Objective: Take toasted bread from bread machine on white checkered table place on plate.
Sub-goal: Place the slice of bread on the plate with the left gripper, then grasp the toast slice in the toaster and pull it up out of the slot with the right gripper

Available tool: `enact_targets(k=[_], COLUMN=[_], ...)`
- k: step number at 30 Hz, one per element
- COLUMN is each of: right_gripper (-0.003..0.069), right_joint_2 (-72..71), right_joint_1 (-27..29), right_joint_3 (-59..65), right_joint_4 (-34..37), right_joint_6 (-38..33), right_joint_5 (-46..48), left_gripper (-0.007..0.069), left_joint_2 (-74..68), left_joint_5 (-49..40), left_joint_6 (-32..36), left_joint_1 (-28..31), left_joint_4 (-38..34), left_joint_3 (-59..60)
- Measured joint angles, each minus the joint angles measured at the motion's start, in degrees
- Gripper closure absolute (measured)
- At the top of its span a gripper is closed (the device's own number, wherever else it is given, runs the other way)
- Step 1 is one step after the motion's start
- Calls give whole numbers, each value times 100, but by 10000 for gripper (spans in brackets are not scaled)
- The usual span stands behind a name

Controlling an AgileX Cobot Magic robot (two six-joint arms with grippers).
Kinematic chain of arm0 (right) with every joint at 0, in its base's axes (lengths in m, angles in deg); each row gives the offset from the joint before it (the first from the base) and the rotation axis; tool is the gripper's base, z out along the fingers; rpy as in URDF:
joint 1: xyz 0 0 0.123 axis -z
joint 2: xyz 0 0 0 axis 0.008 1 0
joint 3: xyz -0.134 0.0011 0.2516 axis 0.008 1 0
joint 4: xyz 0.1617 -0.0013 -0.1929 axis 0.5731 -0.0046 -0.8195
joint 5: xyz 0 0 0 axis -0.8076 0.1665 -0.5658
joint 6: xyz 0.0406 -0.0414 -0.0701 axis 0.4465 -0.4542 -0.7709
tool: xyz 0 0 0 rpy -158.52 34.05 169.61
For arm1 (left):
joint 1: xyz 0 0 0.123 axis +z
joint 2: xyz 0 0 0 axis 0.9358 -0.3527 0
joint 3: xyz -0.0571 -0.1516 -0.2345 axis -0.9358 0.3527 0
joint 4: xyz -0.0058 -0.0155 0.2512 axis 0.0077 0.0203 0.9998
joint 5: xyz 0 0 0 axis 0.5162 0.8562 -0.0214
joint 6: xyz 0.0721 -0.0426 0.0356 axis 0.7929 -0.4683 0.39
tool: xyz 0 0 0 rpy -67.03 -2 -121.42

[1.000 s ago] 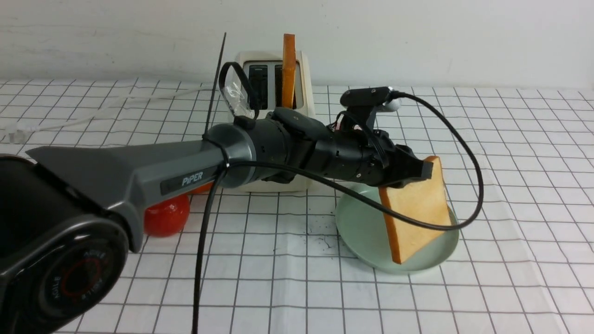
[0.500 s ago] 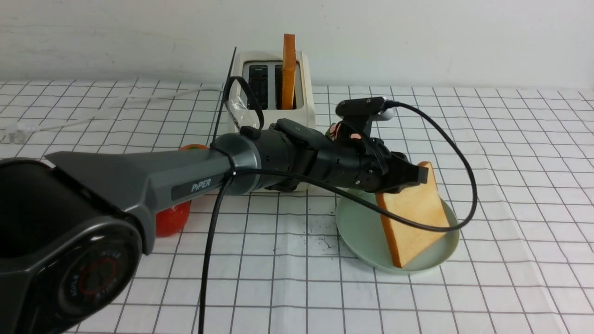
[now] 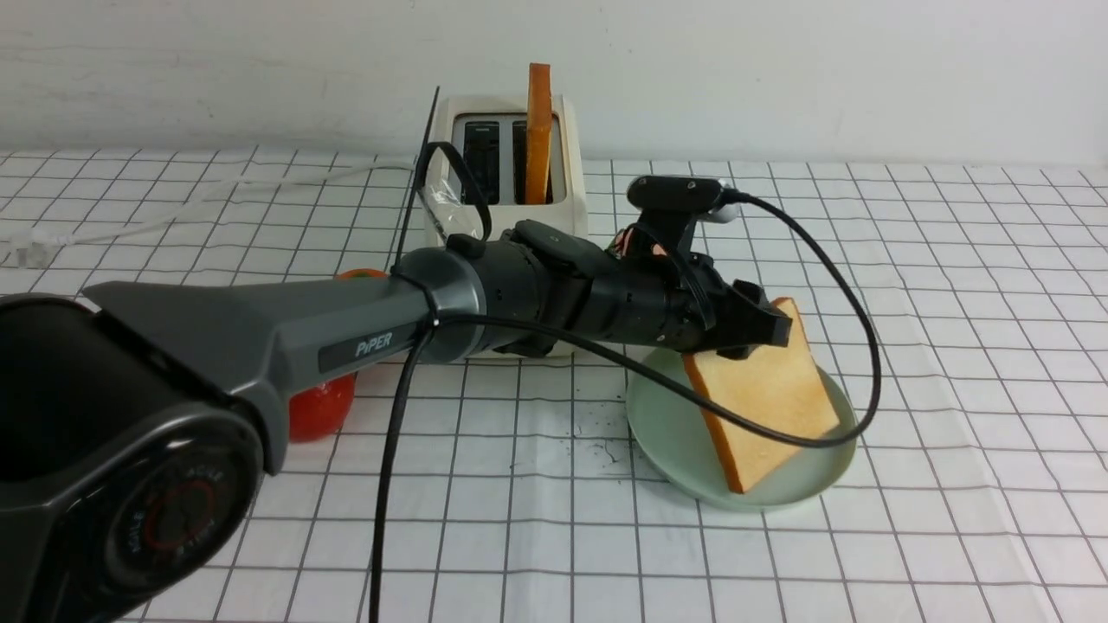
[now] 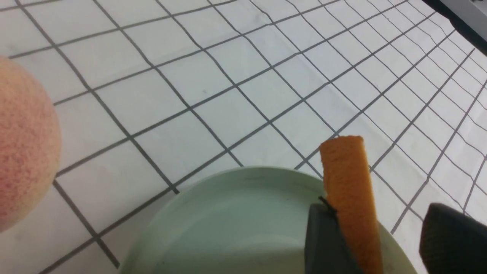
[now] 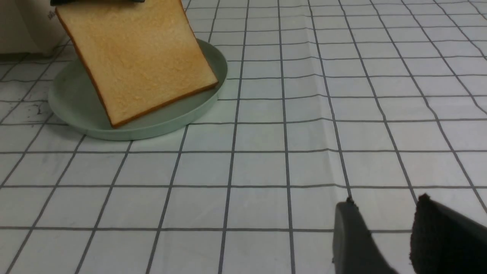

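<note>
Compared with a second ago, the left gripper point(image 3: 775, 329) sits slightly lower and nearer the bread machine point(image 3: 576, 216). The slice of toasted bread point(image 3: 766, 394) it carries leans further over the plate point(image 3: 666, 424).

The slice's lower corner rests on the plate near the front rim, and its upper crust is still up between the jaws. In the left wrist view the jaws stand apart. One finger point(image 4: 323, 236) touches the crust and the other is clear of it, so the slice is propped, not pinched.

To finish the release well, the arm should back the touching finger off along the line of the forearm, not lift. A lift could drag the crust and flip the slice past the rim. Left alone, the slice should tip flat onto the plate.

The left arm reaches across from the lower left of the front view with its forearm nearly level. Its wrist is above the plate's left edge and its fingers point toward the robot's right.

A second slice point(image 3: 538, 130) stands upright in the machine's right slot, awaiting its turn. The right gripper point(image 5: 385, 201) hovers low over the white checkered table point(image 3: 952, 433), well apart from the plate, its jaws partly open and empty.
</note>
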Motion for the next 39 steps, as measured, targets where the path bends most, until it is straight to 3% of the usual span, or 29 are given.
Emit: enact_targets(k=[5,13,17,21,23,29,31,32,33,34,35,37,38,39], right_gripper=[419,419,419,419,419,419,419,419,419,419,419,419,419,419], right_joint_2=[0,0,0,0,0,0,0,0,0,0,0,0,0,0], right_joint_1=[0,0,0,0,0,0,0,0,0,0,0,0,0,0], right_joint_3=[0,0,0,0,0,0,0,0,0,0,0,0,0,0], right_joint_4=[0,0,0,0,0,0,0,0,0,0,0,0,0,0], right_joint_6=[0,0,0,0,0,0,0,0,0,0,0,0,0,0], right_joint_5=[0,0,0,0,0,0,0,0,0,0,0,0,0,0], left_gripper=[179,167,274,586,638,638,638,638,638,638,638,638,638,638], left_joint_2=[191,397,670,1357,1687,2794,3321,3321,3587,3646,3842,4032,4262,4423], left_joint_5=[6,-110,-172,-167,-178,-575,-1238,-1238,-1739,-1870,-2400,-2741,-3030,-3087], left_joint_6=[116,317,317,271,102,-1810,-3258,-3374,-4318,-4435,-5325,-5906,-6594,-6878], left_joint_1=[0,0,-19,-156,-234,-554,-604,-604,-605,-605,-605,-605,-605,-605], left_joint_4=[0,0,20,411,761,2643,4154,4266,5195,5315,6237,6876,7716,8101], left_joint_3=[0,0,0,0,0,0,0,0,0,0,0,26,182,331])
